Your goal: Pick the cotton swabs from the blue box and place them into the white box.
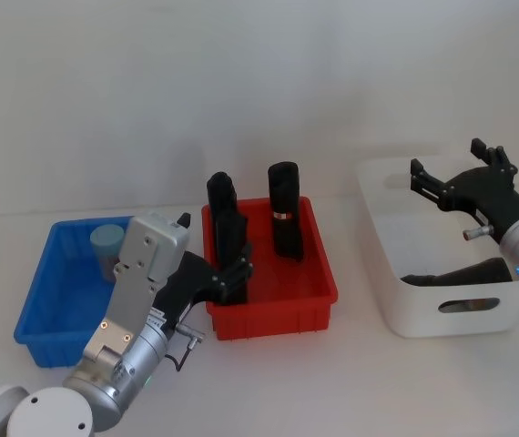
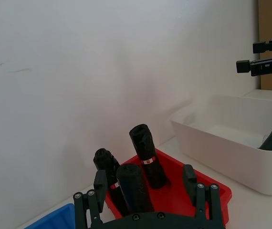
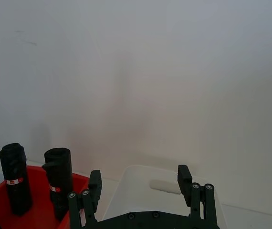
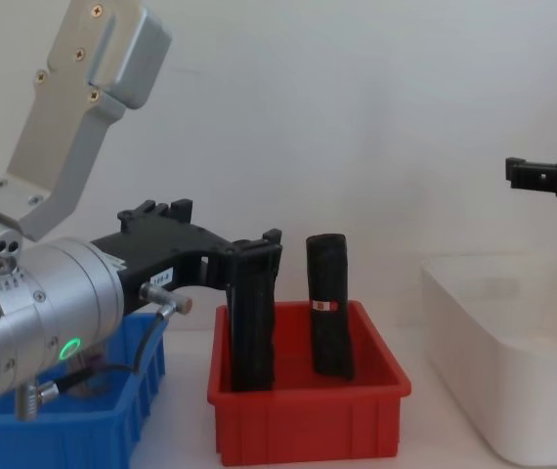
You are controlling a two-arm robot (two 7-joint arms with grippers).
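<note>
One cotton swabs jar (image 1: pixel 107 246) sits against the blue box (image 1: pixel 36 305) far wall.

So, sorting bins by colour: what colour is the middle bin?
Red, clearest in the head view.

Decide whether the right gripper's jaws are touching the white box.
Apart. In the chest view the right gripper hangs above the white box, with bare wall showing between them; its jaws are open and empty.

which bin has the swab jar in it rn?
The blue bin, leftmost of the three. A jar with a pale blue-grey lid stands at its back. The red bin holds upright black cylinders; the white bin holds a dark object.
</note>
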